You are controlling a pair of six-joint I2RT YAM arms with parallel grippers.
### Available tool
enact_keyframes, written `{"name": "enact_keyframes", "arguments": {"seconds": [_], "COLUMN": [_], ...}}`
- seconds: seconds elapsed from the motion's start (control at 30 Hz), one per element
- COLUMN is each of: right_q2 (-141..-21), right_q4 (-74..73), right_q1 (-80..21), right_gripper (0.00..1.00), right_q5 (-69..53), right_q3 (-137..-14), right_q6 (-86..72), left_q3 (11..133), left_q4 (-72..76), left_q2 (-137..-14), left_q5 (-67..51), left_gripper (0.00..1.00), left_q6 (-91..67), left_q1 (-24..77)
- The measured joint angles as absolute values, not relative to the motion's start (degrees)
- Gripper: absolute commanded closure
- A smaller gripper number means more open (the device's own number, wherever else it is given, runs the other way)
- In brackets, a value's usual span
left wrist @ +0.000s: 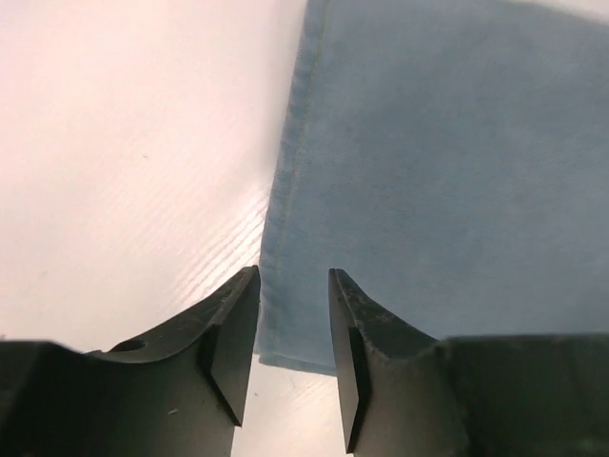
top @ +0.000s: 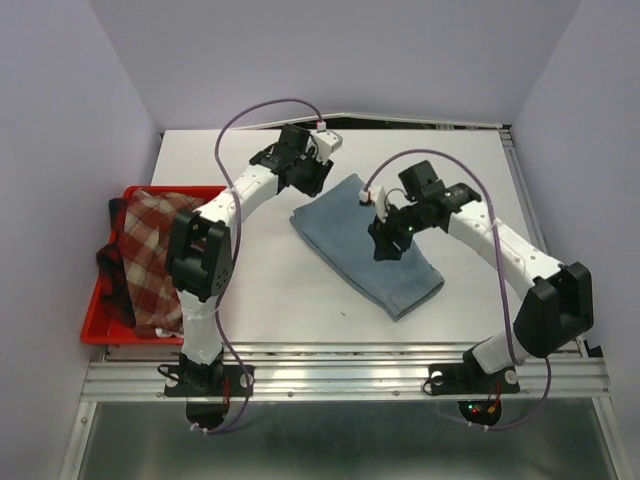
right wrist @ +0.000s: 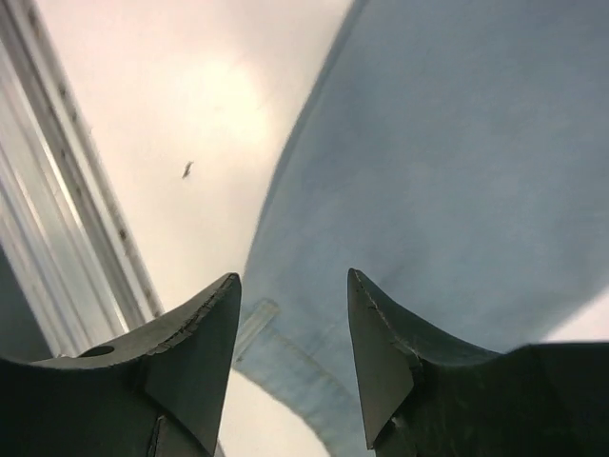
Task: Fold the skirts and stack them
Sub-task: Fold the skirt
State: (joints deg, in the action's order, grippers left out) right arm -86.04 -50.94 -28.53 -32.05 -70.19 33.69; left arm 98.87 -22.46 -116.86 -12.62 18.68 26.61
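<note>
My left gripper (left wrist: 293, 278) has its jaws parted with nothing between them, poised over a hemmed corner of the light blue skirt (top: 400, 282). My right gripper (right wrist: 293, 278) is likewise parted and empty above the same skirt, which lies flat in the middle of the table (top: 450, 160). The check skirt (top: 150, 250) sits in the red tray (top: 100, 328) at the left

The left claw (left wrist: 294, 273), parted, hovers over the edge of the blue skirt (left wrist: 447, 171).
</note>
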Motion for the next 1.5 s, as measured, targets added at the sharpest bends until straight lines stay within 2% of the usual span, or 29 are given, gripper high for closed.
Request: {"name": "enact_keyframes", "arguments": {"seconds": [0.1,0.3,0.4,0.57,0.73,0.87,0.97,1.1,1.17,1.23,1.33,1.5], "right_q2": [-85.97,-91.39,-94.43,-95.02,-95.24,-95.42,-97.23,-99.85,-102.15,-104.33,-106.04,-105.25], "right_q4": [-48.97,-48.56,-47.35,-46.7,-46.46,-46.33,-46.89,-47.7,-48.01,-47.97,-47.92,-47.68], "right_q1": [-24.67,-17.28,-15.64,-15.44,-15.44,-15.44,-15.44,-15.44,-15.64,-16.23,-17.02,-17.34], "right_gripper": [0.47,0.53,0.54,0.57,0.57,0.58,0.58,0.56,0.54,0.51,0.47,0.46], "right_q5": [-32.86,-29.04,-26.06,-23.38,-22.96,-24.64,-27.42,-33.43,-37.43,-41.69,-47.09,-52.25], "right_q3": [-74.74,-75.35,-73.19,-66.26,-62.0,-59.33,-58.85,-60.2,-61.6,-62.96,-64.36,-66.41], "right_q6": [31.97,34.11,36.77,39.75,40.91,41.1,40.29,36.86,33.54,30.11,26.28,21.87], "left_q3": [93.69,78.91,71.11,64.93,66.19,74.08,82.0,90.26,93.1,94.28,91.33,76.66], "left_q4": [-19.57,-14.92,-12.16,-10.94,-10.04,-11.07,-13.21,-13.69,-14.55,-14.09,-12.49,-11.0], "left_q2": [-109.08,-92.95,-90.56,-94.61,-103.79,-113.8,-119.52,-124.25,-124.79,-123.81,-118.28,-94.96], "left_q5": [-14.55,-18.96,-22.98,-28.56,-31.97,-34.02,-36.12,-33.56,-30.74,-28.64,-25.82,-18.26], "left_gripper": [0.5,0.46,0.47,0.55,0.58,0.63,0.63,0.57,0.48,0.41,0.38,0.37], "left_q6": [13.45,7.64,5.32,2.59,1.85,1.65,1.54,3.51,5.48,7.94,12.19,20.27], "left_q1": [26.26,25.67,25.78,25.87,26.55,26.13,24.51,22.17,21.34,20.86,20.86,27.86]}}
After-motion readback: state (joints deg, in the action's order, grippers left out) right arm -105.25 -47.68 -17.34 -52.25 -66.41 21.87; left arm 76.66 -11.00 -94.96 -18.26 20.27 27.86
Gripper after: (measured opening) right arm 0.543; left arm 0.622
